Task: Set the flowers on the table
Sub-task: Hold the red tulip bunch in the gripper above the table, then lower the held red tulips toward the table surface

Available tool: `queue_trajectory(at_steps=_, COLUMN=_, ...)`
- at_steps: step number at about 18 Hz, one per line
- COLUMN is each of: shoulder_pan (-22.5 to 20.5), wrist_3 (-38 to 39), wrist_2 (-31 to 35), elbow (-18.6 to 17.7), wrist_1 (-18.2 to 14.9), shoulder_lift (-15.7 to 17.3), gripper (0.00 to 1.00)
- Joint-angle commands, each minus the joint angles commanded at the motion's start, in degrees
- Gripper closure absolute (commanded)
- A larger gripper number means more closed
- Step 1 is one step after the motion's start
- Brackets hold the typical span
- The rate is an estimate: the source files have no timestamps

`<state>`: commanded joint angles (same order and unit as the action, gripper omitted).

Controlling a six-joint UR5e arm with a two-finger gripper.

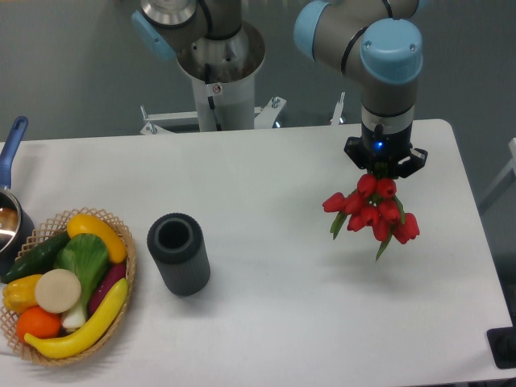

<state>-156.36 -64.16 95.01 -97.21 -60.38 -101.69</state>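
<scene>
1. A dark ribbed cylinder (pixel 178 253) stood upright and open-topped near the middle of the table (pixel 266 169), well apart from the arm's working side

2. At the front left corner sat a wicker basket (pixel 122 242) of vegetables (a yellow banana-like piece, an orange, a green cucumber and a leafy green among them), its rim just beside the cylinder but not touching it

3. A pot with a blue handle (pixel 14 139) showed at the left edge, partly cut off by the frame

4. The gripper (pixel 384 168) pointed downward over the right half of the table, its fingers closed in on the top of the flowers (pixel 373 211); the exact contact was hidden behind the red heads

5. The red tulips hung in a bunch below the claw, with green leaf tips trailing toward the white surface; whether they touched it could not be told

6. Nothing stood between the bunch and the tabletop beneath it, and bare white surface ran from the cylinder across to the right edge

7. The right edge lay near the flowers, the far edge just behind the wrist, and a small dark object (pixel 504 347) sat off the front right corner

8. The robot's base (pixel 219 76) stood behind the far edge, left of centre
</scene>
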Motion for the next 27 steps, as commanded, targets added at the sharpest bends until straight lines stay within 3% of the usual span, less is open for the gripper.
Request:
queue_trajectory(at_steps=13, shoulder_pan=0.2, wrist_3=0.0, wrist_2=-0.8, elbow=0.1, wrist_1=0.5, shoulder_lift=-1.8, gripper=0.7)
queue_trajectory(at_steps=21, shoulder_pan=2.5, wrist_3=0.3, wrist_2=-1.1, elbow=4.2, wrist_1=1.1, shoulder_lift=-9.1, gripper=0.68)
queue_trajectory(at_steps=27, shoulder_pan=3.4, wrist_3=0.6, wrist_2=-1.1, elbow=5.2, wrist_1=1.2, shoulder_lift=-11.6, gripper=0.68)
